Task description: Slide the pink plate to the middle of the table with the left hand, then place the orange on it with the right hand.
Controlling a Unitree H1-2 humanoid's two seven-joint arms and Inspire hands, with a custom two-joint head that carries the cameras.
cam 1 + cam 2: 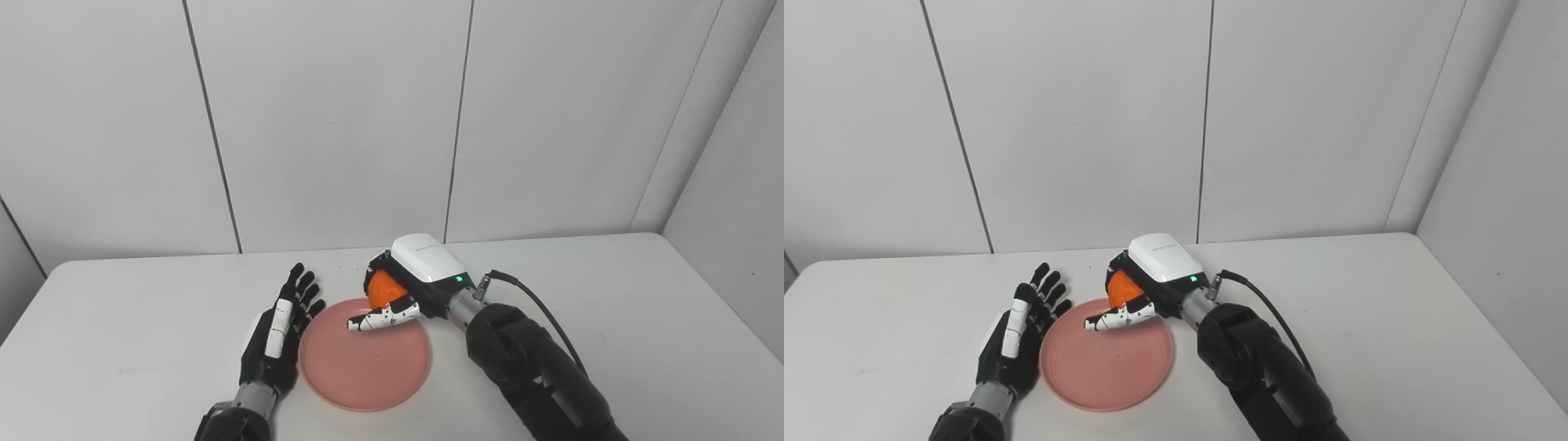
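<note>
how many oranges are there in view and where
1. The orange is held in the right hand, above the far edge of the pink plate. The left hand lies open beside the plate and holds nothing. No other orange shows on the table.

Bare pink plate (361, 367) centre; left hand (278, 324) flanking its rim.

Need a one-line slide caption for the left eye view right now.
Right hand holds the orange over the pink plate's far rim; open left hand rests beside it.
</note>
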